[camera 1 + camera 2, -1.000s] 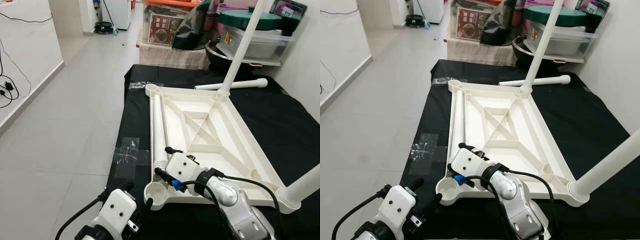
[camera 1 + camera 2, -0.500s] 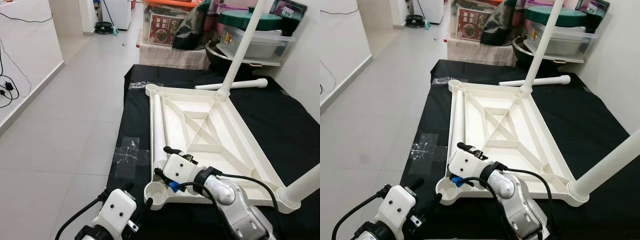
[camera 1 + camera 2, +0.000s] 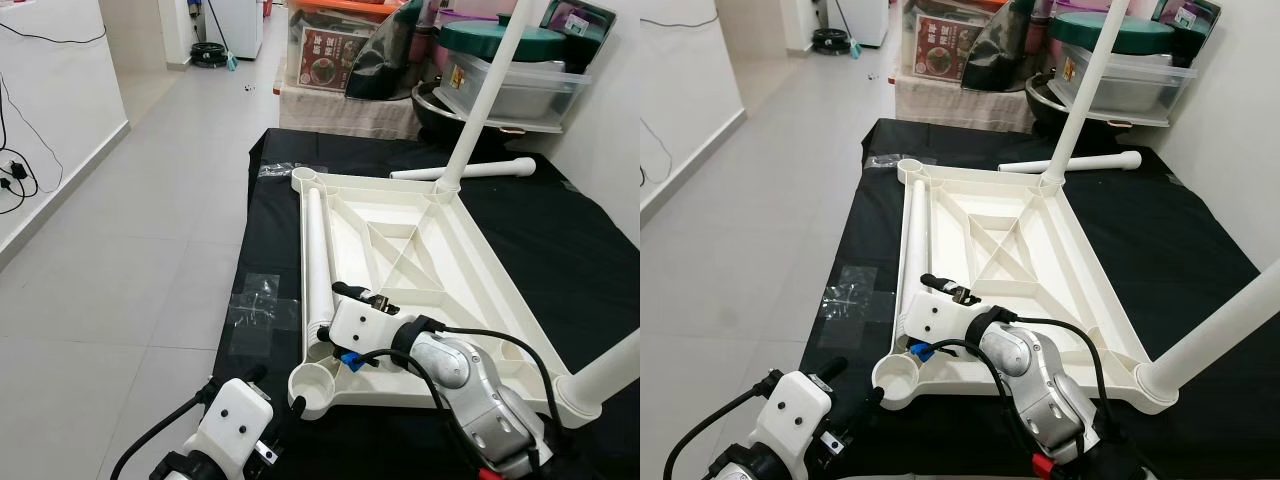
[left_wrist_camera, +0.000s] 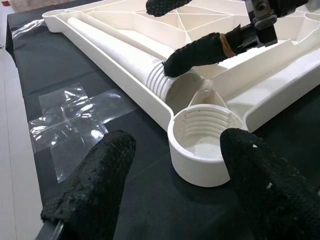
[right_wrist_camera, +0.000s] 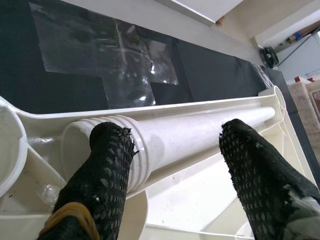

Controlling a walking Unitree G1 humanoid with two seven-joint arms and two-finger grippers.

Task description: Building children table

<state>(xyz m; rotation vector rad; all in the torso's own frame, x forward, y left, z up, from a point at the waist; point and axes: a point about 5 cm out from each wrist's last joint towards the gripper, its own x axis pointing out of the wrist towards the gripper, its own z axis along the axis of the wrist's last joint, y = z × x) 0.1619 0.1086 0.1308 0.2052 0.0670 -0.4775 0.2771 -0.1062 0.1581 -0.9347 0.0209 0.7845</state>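
Over the threaded end of the loose leg [image 5: 200,137], the right gripper [image 5: 175,150] is held with its jaws spread wide, one finger [image 5: 107,160] touching the threads. That leg is laid inside the upturned table top [image 3: 440,270], along its left edge. Near the front-left corner socket [image 4: 205,140], the left gripper [image 4: 170,185] is held open above the black mat [image 3: 590,240].

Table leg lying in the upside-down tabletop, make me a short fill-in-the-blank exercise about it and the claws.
1. The loose table leg lies inside the white tabletop, which rests on a ____ cloth.
2. The right claw straddles the leg's ____ end.
3. The left claw hovers at the empty corner ____.
4. ____ legs already stand upright in the tabletop.

Missing words: black; threaded; socket; two
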